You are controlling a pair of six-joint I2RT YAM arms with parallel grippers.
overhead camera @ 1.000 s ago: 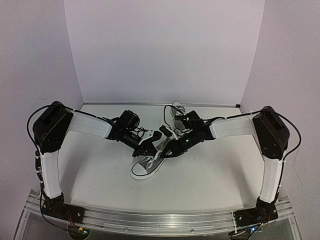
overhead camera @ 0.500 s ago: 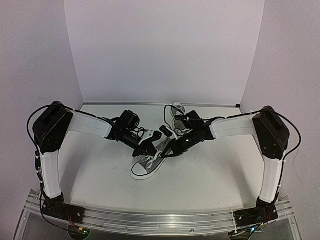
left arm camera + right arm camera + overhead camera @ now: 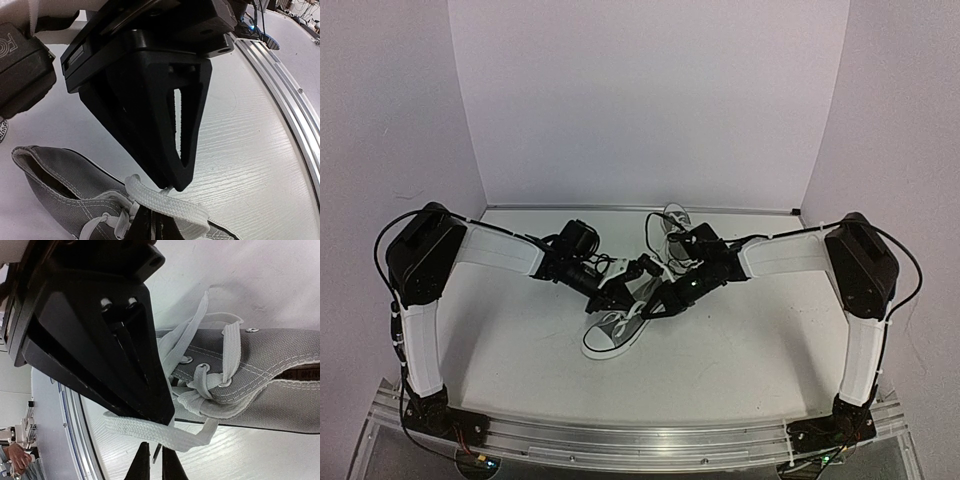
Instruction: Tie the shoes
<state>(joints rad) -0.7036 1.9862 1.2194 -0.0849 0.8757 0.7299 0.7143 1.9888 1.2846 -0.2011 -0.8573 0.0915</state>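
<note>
Though gripped by both arms, near shoe [image 3: 612, 335] at bench [image 3: 740, 350] centre not yet tied: lace [image 3: 172, 207] crossed over the eyelets, no bow visible. Left tool [image 3: 172, 186] closed on one lace strand; right tool [image 3: 167, 417] pinched shut on another. Left to do: loop, knot, tighten. Second shoe [image 3: 672, 222] by the back edge, apparently unstarted.

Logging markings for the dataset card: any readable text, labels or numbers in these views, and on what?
"FO" or "FC": raised letters, cut off by the frame edge, on the black housing at the left of the left wrist view.
Left pincer, right pincer, grey shoe, white lace: no text visible.
Top view: nothing large enough to read.
</note>
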